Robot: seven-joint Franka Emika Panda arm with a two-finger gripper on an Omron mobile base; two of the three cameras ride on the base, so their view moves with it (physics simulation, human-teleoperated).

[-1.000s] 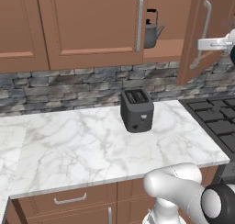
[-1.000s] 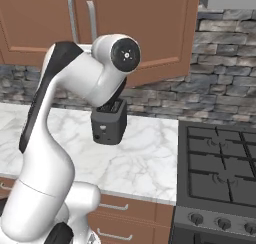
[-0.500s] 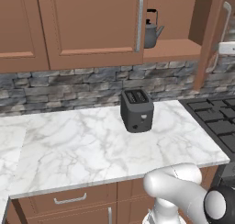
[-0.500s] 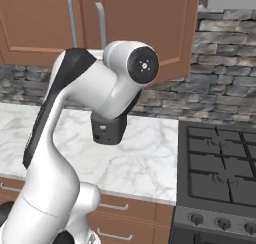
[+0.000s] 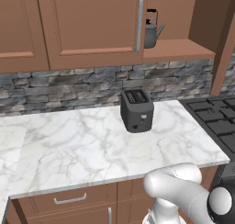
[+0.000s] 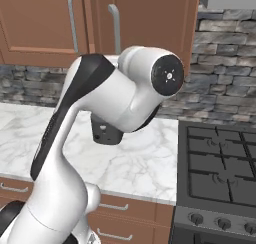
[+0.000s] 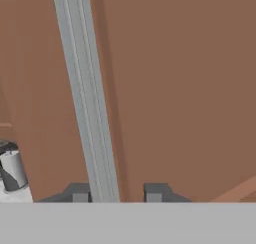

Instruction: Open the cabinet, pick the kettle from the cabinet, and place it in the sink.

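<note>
1. You get even, soft rendered light, no glare.
2. Faint shadow under the toaster and inside the cabinet.
3. Hand view looks soft, slightly blurred close up.

- From the left base view you see the cabinet hanging on the wall above the tabletop, its right door swung out at the right edge.
- The kettle stands on the cabinet's shelf, just right of the closed door's handle.
- The toaster sits on the tabletop, below the kettle and before the stone backsplash.
- The stove lies right of the tabletop.
- In the hand view, the gripper has one tip on each side of the door's bar handle.
</note>
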